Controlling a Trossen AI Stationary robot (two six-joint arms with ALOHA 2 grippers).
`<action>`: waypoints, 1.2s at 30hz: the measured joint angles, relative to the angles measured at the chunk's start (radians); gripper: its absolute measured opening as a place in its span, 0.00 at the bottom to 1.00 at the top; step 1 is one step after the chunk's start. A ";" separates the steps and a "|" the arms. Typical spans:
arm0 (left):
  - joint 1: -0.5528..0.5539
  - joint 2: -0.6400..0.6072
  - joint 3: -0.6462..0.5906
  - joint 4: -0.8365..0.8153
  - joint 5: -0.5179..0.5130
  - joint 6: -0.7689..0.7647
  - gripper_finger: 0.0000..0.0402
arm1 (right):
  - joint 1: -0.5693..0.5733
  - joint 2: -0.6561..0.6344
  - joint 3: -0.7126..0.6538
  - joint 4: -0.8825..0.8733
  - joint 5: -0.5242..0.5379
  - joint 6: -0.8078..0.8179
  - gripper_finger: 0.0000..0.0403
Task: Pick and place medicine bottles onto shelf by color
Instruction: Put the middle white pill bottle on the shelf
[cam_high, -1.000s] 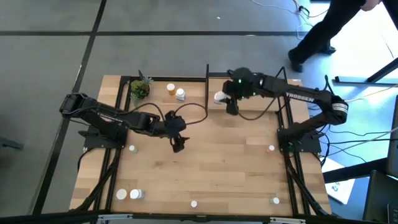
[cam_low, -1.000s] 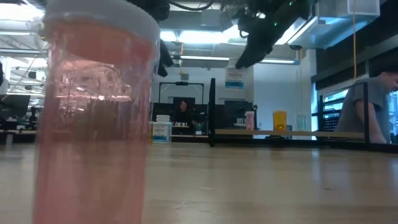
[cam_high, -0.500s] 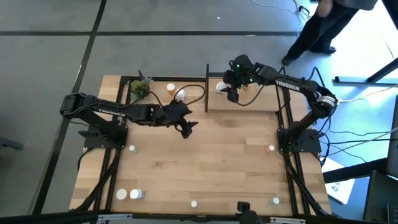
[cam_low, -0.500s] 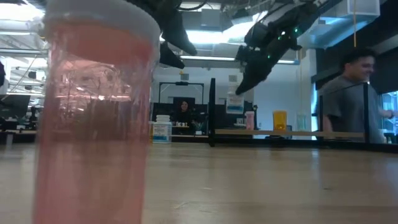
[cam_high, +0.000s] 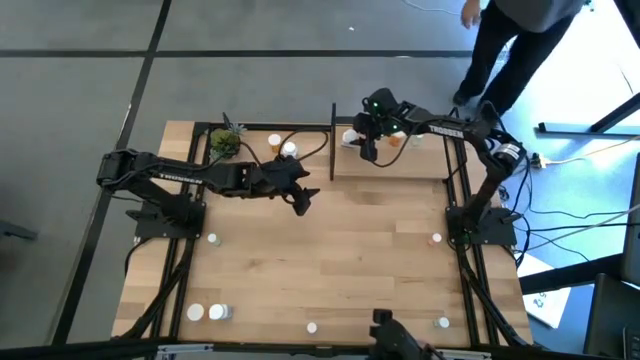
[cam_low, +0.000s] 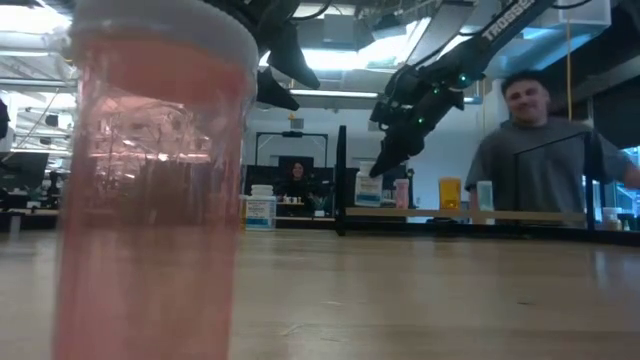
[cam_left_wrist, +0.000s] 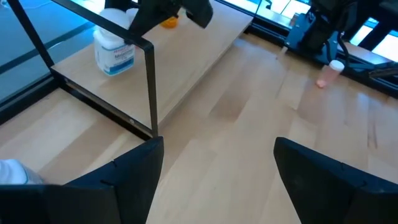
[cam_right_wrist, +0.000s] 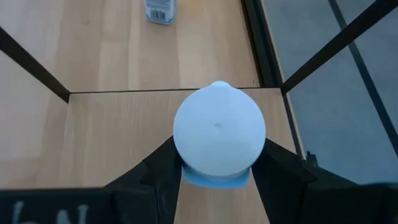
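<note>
Room: we see a workshop floor, a person (cam_high: 520, 40) passing beyond the wooden desk (cam_high: 340, 260).
Desk, near edge: white bottles (cam_high: 205, 313) and a few lone ones wait unsorted.
Left end effector (cam_high: 303, 198): released, empty, above mid-desk.
Shelf (cam_high: 400, 165): some bottles already stand there, white and orange.
Right end effector (cam_right_wrist: 217, 177): grasping a white-capped bottle (cam_right_wrist: 219, 134) over the shelf.
Progress: we judge it early; most remain.
</note>
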 joint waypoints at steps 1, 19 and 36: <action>0.000 0.000 0.000 0.000 0.000 0.000 0.74 | 0.000 0.003 0.000 0.005 0.000 0.000 0.43; 0.000 0.000 0.000 0.000 0.000 -0.003 0.74 | -0.019 0.029 0.001 0.039 0.012 -0.016 0.44; 0.000 0.000 0.000 0.000 0.000 -0.003 0.74 | 0.009 0.023 0.000 0.046 0.075 -0.003 0.49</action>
